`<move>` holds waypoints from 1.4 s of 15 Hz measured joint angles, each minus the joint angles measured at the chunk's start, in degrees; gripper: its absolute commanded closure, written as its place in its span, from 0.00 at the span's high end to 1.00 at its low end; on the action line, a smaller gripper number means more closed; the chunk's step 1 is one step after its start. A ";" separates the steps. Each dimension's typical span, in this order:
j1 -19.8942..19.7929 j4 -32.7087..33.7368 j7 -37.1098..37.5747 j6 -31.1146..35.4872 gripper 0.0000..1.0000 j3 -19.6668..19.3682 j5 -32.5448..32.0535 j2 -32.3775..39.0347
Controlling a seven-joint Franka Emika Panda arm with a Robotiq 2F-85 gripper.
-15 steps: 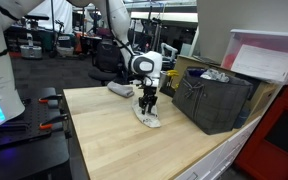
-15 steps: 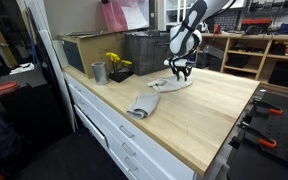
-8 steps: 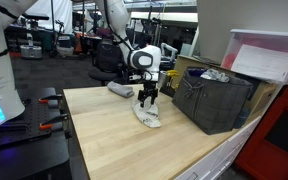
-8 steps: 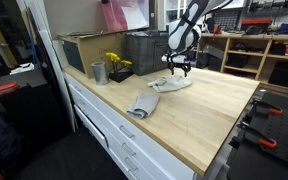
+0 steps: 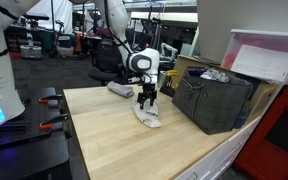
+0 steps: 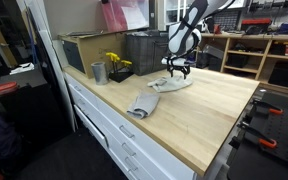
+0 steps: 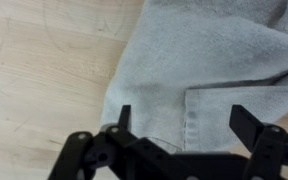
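Exterior view, crate to one side: the gripper (image 5: 147, 99) hangs tips-down over a grey towel (image 5: 148, 117), which lies crumpled on the wooden table (image 5: 104, 145) near the black crate (image 5: 212, 100), on the crate's open-table side. A second cloth (image 5: 121, 90) lies farther from the crate, beyond the arm. The jaws stand apart. Nothing is lifted between them.

Exterior view, along the drawer front: the gripper (image 6: 177, 69) sits directly above the grey towel (image 6: 171, 84), which lies flat in front of the black crate (image 6: 144, 50) and close to it. The second cloth (image 6: 142, 104) lies well out from the crate, toward the table's front edge. A metal cup (image 6: 98, 72) stands beside the crate's far end. The gap between fingertips and fabric is slight, and contact cannot be confirmed from here.

Wrist view: the grey towel (image 7: 219, 55) fills most of the picture, with bare table (image 7: 44, 70) on the side away from the crate. The gripper (image 7: 179, 112) is spread to full width, its two fingers (image 7: 246, 122) straddling a folded hem and clamping nothing.

Assessment: the towel is judged light, soft and limp, not fragile. It will drape and sag when raised, and it may drag on the wood. The best hold appears to be the doubled hem or a raised fold, where the cloth is thick enough for the pads to bite. A flat single layer would likely slip out.
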 measured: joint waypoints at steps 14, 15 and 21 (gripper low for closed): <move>-2.12 4.88 -6.17 4.66 0.00 1.99 2.39 5.41; -2.18 5.07 -6.38 4.71 0.00 2.04 2.58 5.57; -2.42 5.35 -7.30 5.56 0.01 2.25 4.19 5.92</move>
